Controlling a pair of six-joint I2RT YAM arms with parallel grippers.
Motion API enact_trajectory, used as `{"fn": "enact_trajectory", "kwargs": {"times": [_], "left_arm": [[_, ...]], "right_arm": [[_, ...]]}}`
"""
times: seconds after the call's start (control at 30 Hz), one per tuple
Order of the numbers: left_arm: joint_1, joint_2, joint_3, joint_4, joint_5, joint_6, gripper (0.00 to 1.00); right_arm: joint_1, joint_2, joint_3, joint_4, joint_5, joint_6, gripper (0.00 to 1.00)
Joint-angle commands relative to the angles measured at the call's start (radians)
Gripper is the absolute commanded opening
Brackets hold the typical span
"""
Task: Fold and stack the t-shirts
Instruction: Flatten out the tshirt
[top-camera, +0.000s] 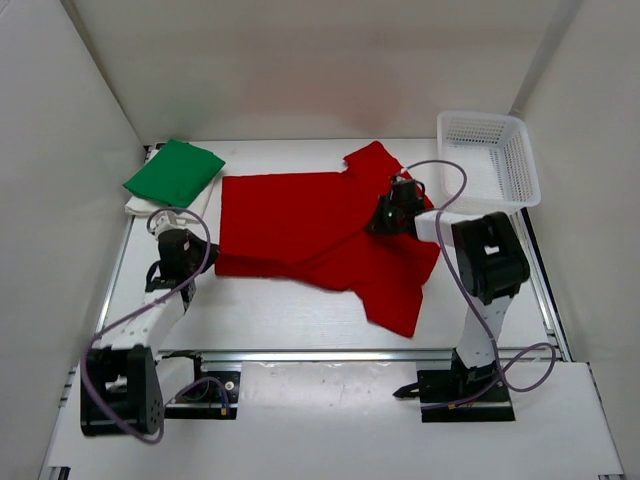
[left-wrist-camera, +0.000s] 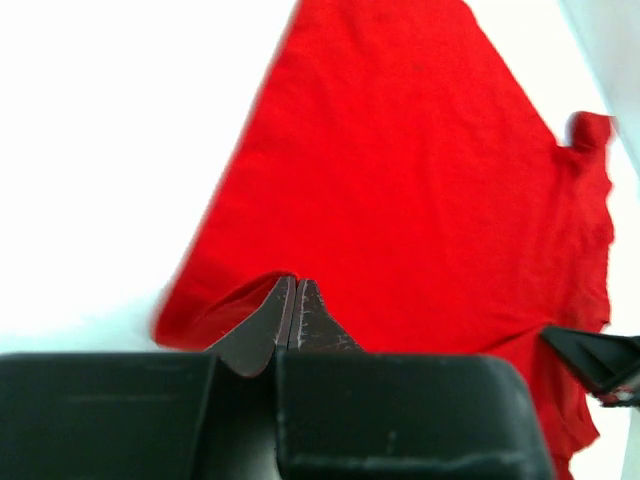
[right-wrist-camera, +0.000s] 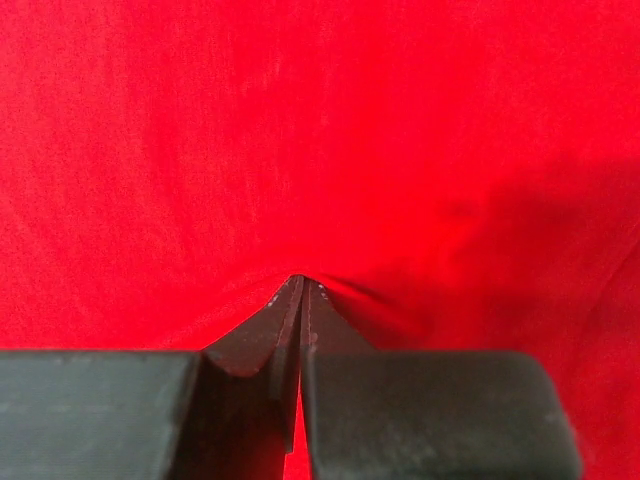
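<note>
Red shirt (top-camera: 300, 215): spread across the middle of the surface (top-camera: 280, 310), its right side lying in a loose diagonal flap, not yet a tidy fold
Left end effector (left-wrist-camera: 295, 285): fingers pressed together on the shirt's near-left corner, probably to lift that edge
Right end effector (right-wrist-camera: 300, 282): pinching a pucker of red cloth on the shirt's right part, seemingly the matching hold for a two-armed fold
Green shirt (top-camera: 173, 172): folded, resting on the white shirt (top-camera: 138, 206) at the back left, so the stack looks begun
Basket (top-camera: 520, 175): back right, apart from the cloth

Plain red t-shirt (top-camera: 290, 215), bright green t-shirt (top-camera: 172, 172), white t-shirt (top-camera: 136, 205), white mesh basket (top-camera: 520, 188), white table (top-camera: 280, 310).
</note>
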Motion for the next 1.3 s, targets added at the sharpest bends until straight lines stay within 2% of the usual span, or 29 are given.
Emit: {"fn": "enact_trajectory", "kwargs": {"times": [0.0, 0.07, 0.13, 0.2, 0.27, 0.37, 0.4, 0.47, 0.5, 0.57, 0.67, 0.8, 0.83, 0.9, 0.93, 0.97, 1.03, 1.07, 1.1, 1.27], "left_arm": [[0.017, 0.09, 0.078, 0.09, -0.03, -0.013, 0.01], [0.02, 0.159, 0.111, 0.091, -0.028, -0.011, 0.0], [0.021, 0.169, 0.114, 0.088, -0.027, 0.002, 0.0], [0.017, 0.15, 0.1, 0.074, -0.033, 0.015, 0.01], [0.012, 0.115, 0.061, 0.07, -0.077, 0.019, 0.04], [0.005, 0.065, 0.031, 0.065, -0.067, 0.018, 0.05], [0.011, 0.049, 0.021, 0.068, -0.056, 0.016, 0.06], [0.017, 0.032, 0.004, 0.042, -0.019, 0.022, 0.05], [0.006, 0.01, -0.012, 0.039, -0.024, 0.016, 0.05], [-0.058, -0.063, -0.039, -0.011, -0.056, 0.019, 0.05], [-0.107, -0.166, -0.104, -0.064, -0.111, 0.002, 0.05], [-0.1, -0.307, -0.174, -0.136, -0.097, -0.002, 0.13], [-0.095, -0.315, -0.183, -0.138, -0.091, -0.008, 0.19], [-0.091, -0.305, -0.205, -0.115, -0.061, -0.011, 0.44], [-0.083, -0.291, -0.216, -0.101, -0.05, -0.011, 0.67], [-0.072, -0.277, -0.214, -0.096, -0.038, -0.008, 0.77], [-0.057, -0.26, -0.207, -0.105, -0.038, 0.005, 0.82], [-0.043, -0.258, -0.207, -0.105, -0.027, 0.01, 0.94], [-0.035, -0.258, -0.196, -0.121, -0.022, 0.016, 0.99], [-0.054, -0.251, -0.185, -0.151, -0.033, 0.009, 0.99]], "right_arm": [[-0.047, 0.117, 0.176, 0.025, -0.053, 0.006, 0.0], [-0.058, 0.196, 0.337, -0.054, -0.078, -0.005, 0.0], [-0.064, 0.295, 0.504, -0.129, -0.098, -0.028, 0.0], [-0.063, 0.348, 0.726, -0.282, -0.122, -0.078, 0.0], [-0.061, 0.311, 0.773, -0.33, -0.118, -0.106, 0.01], [-0.05, 0.135, 0.587, -0.297, -0.085, -0.12, 0.11], [-0.047, 0.05, 0.538, -0.26, -0.069, -0.114, 0.17], [-0.038, -0.09, 0.299, -0.18, -0.059, -0.082, 0.31], [-0.029, -0.184, 0.245, -0.131, -0.035, -0.068, 0.41], [0.002, -0.311, 0.02, -0.053, 0.034, -0.045, 0.52], [0.069, -0.489, -0.216, -0.013, 0.083, -0.007, 0.53], [0.143, -0.704, -0.424, -0.025, 0.201, 0.022, 0.55], [0.158, -0.741, -0.493, -0.031, 0.218, 0.036, 0.57], [0.154, -0.874, -0.6, -0.057, 0.272, 0.044, 0.51], [0.155, -0.922, -0.619, -0.063, 0.28, 0.046, 0.5], [0.146, -0.941, -0.653, -0.067, 0.286, 0.039, 0.44], [0.129, -0.994, -0.668, -0.102, 0.271, 0.035, 0.38], [0.118, -0.994, -0.668, -0.105, 0.252, 0.032, 0.38], [0.108, -0.996, -0.664, -0.117, 0.246, 0.023, 0.36], [0.143, -1.008, -0.652, -0.139, 0.275, 0.007, 0.32]]}}
